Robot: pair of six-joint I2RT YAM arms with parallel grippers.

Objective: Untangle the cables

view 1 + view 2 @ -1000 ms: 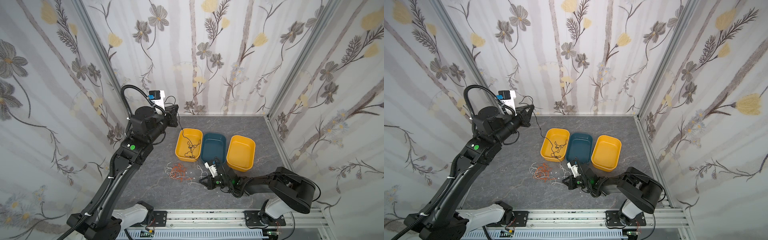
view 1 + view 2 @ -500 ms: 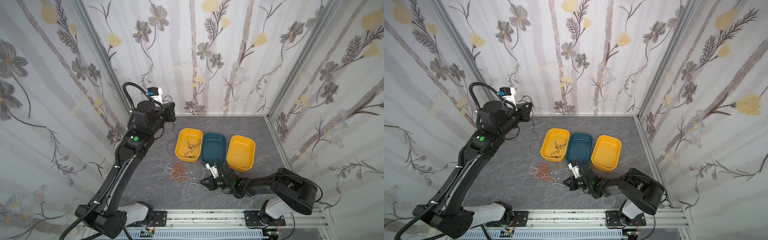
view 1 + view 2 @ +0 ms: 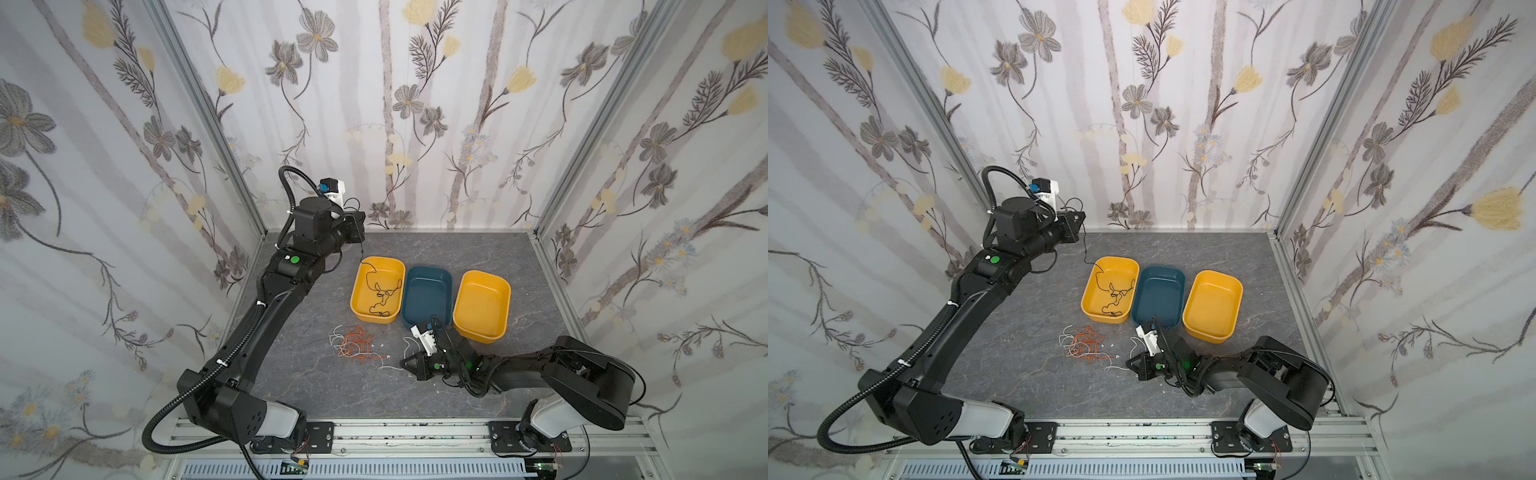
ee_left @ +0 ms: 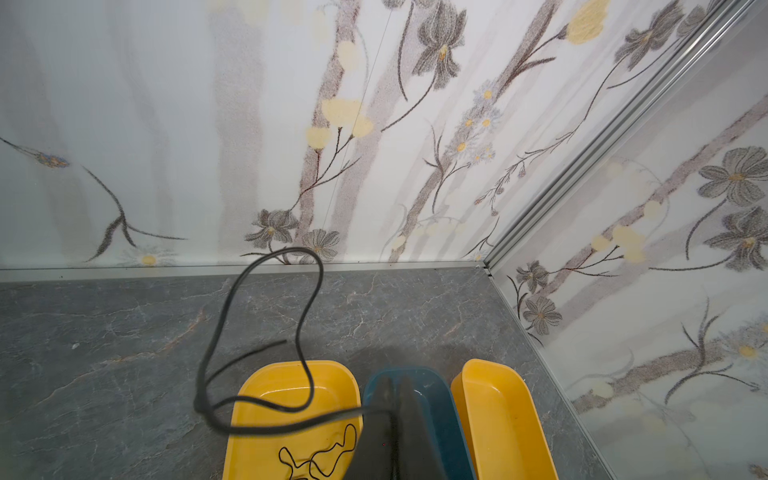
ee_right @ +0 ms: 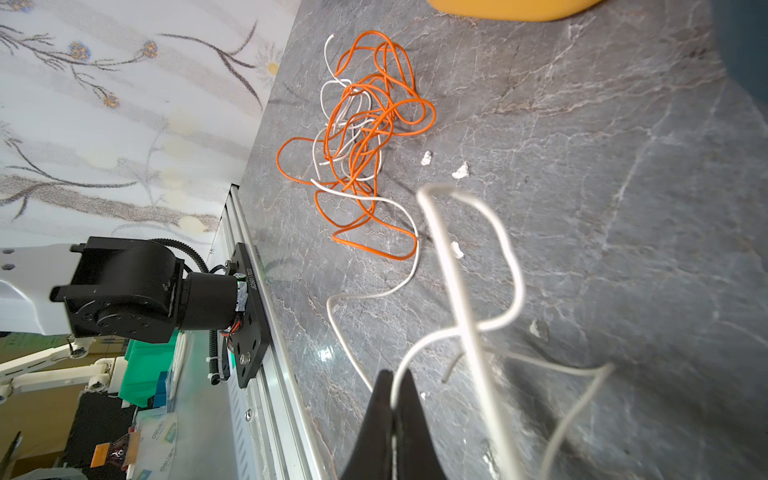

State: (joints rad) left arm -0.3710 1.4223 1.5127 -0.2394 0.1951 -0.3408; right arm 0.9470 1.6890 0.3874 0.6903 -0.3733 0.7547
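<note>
— While our left gripper (image 4: pixel 394 384) is pinched shut on the black cable (image 4: pixel 296 249), raised near the back left corner of the table (image 3: pixel 478 249), most of that cable lies curled in the left yellow tray (image 3: pixel 360 301). How do we finish this well?

— We'd bring the gripper over the tray's middle and lower it so the hanging strand piles up inside. Only then should we part the jaws. Released from up here, the loose loop could flop over the rim.

— And our right gripper (image 5: pixel 392 379)?

— It sits low on the table, jaws closed on the white cable (image 5: pixel 456 266). That cable runs off to the orange-and-white tangle (image 5: pixel 365 124) lying in front of the trays. We should pull gently away from the heap and watch whether orange loops drag along.

— What can't we make out?

— Quite a bit. Both top views show the wires hair-thin, so we cannot tell whether the black strand touches the tray's rim. Our left wrist view cuts off the tray's near end. From the right wrist, the white cable blurs close to the lens and leaves the frame, so its free end is lost. Where it threads through the orange loops is unclear. Small pale scraps (image 5: pixel 461 169) beside the tangle are too small to name.
</note>
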